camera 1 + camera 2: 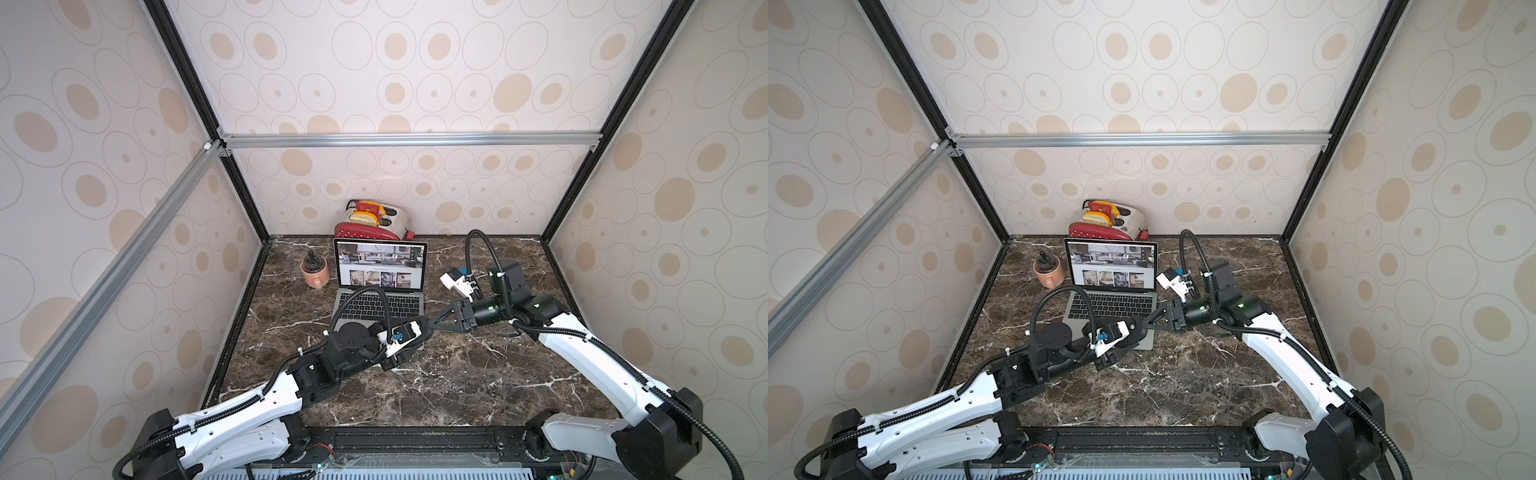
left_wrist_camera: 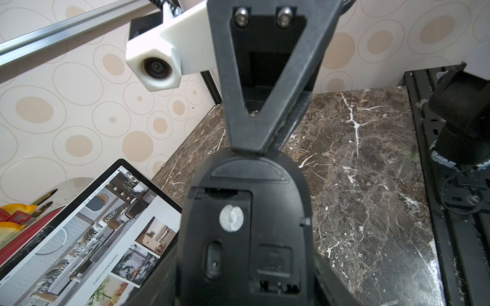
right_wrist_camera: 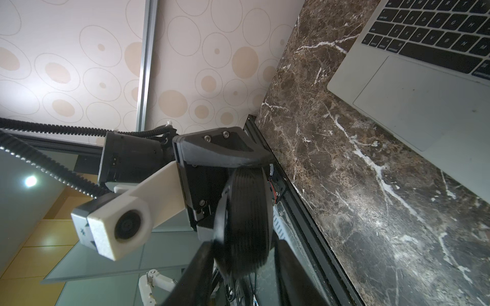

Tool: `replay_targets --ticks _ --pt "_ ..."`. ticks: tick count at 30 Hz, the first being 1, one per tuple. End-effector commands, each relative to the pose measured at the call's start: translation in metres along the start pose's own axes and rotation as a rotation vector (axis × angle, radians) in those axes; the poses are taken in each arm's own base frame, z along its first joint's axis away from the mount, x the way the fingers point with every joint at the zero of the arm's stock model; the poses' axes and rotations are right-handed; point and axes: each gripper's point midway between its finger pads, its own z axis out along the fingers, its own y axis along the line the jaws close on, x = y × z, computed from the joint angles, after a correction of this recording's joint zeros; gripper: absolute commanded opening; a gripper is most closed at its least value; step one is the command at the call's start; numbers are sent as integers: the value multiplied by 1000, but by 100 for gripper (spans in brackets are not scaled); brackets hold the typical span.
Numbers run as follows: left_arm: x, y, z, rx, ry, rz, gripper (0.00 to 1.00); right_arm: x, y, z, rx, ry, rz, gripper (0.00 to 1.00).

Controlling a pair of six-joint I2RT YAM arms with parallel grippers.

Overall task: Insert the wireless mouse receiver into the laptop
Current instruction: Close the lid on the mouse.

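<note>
The open silver-grey laptop point(image 1: 386, 305) point(image 1: 1113, 305) point(image 2: 92, 238) point(image 3: 411, 100) sits mid-table with its screen lit. Over its front right corner my left gripper point(image 1: 415, 330) point(image 1: 1128, 332) point(image 2: 245, 291) is shut on a black wireless mouse point(image 1: 424, 322) point(image 1: 1138, 325) point(image 2: 246, 225) point(image 3: 246, 212), whose underside faces the left wrist camera. My right gripper point(image 1: 433, 323) point(image 1: 1148, 322) point(image 3: 244, 265) meets the mouse's free end from the right. Its jaws are open and straddle that end, with a narrow gap on one side. I cannot make out the receiver.
A red and white toaster point(image 1: 374, 220) stands behind the laptop against the back wall. A pink mug point(image 1: 316, 272) sits left of the screen. Patterned walls close three sides. A black rail point(image 1: 415, 444) runs along the front edge.
</note>
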Motion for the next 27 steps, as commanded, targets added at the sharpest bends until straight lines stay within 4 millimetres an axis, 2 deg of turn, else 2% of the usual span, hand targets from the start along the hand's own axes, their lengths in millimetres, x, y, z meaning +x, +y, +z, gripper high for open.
replay_targets --ticks 1,7,17,22,27 --pt "-25 10 -4 -29 -82 -5 0 5 -7 6 21 12 -3 40" --pt "-25 11 -5 -34 -84 -5 0 4 -3 8 17 16 -10 40" --pt "-25 11 -5 -35 -83 -5 0 -3 14 7 -48 4 -25 39" --pt "-24 11 -6 -40 -87 -2 0 -9 32 -2 -109 -31 -50 41" --pt "-24 10 -5 -35 -84 -4 0 -13 33 -8 -107 -55 -40 44"
